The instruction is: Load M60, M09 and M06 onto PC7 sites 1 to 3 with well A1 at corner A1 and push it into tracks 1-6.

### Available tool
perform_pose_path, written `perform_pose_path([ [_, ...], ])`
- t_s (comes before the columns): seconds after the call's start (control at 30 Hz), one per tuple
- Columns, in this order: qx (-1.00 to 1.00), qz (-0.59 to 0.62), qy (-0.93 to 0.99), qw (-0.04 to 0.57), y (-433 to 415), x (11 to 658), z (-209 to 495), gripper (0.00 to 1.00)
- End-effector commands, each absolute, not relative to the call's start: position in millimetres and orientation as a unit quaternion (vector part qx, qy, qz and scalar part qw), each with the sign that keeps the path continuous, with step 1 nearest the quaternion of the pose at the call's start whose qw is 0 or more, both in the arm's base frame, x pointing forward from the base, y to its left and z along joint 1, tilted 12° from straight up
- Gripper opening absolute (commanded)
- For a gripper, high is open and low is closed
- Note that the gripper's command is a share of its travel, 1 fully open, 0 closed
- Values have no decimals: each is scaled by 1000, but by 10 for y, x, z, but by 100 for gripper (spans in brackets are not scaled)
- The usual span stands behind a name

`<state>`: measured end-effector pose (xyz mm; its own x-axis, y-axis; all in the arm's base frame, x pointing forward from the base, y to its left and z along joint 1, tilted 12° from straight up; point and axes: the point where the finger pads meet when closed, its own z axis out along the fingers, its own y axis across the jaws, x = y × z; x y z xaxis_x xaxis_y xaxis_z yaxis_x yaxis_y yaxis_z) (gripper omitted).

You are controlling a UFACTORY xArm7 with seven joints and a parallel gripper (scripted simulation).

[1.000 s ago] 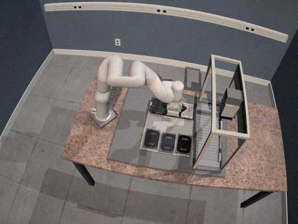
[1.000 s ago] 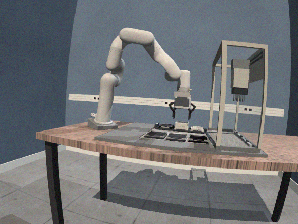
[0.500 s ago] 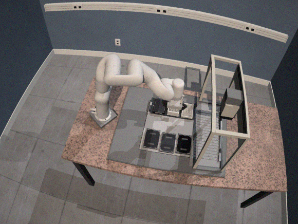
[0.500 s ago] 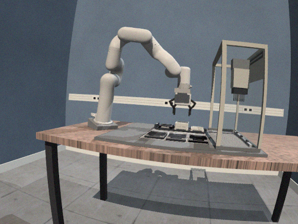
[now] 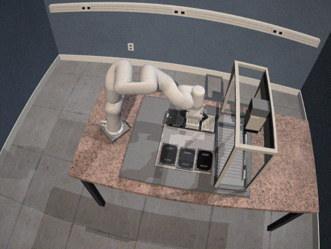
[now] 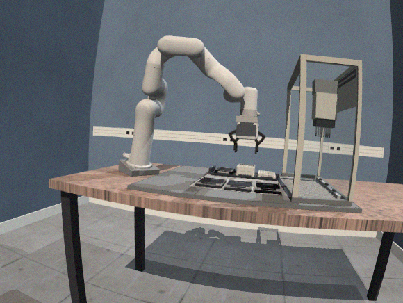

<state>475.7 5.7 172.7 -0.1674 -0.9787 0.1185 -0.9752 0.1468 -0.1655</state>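
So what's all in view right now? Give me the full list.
Table: one, reddish stone top, black legs.
Base mat: one, grey, on the table.
Carrier: one, black, far side of the apron.
Deep-well block: one, white, middle carrier site.
Flat plate: one, white, carrier site nearest the instrument.
Nests: three, dark, near row.
Instrument frame: one, beige, right.
Pipetting head: one, grey, inside the frame.
Arm: one, white.
Claw: one, open, above the block.
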Motion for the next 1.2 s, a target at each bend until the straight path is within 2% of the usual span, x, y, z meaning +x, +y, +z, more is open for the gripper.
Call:
perform_pose_path([
  [0.0, -645, -103, 757, 10, 158, 4784, 1733, 100],
  [1.17, -645, -103, 757, 11, 1680, 5041, 1552, 100],
])
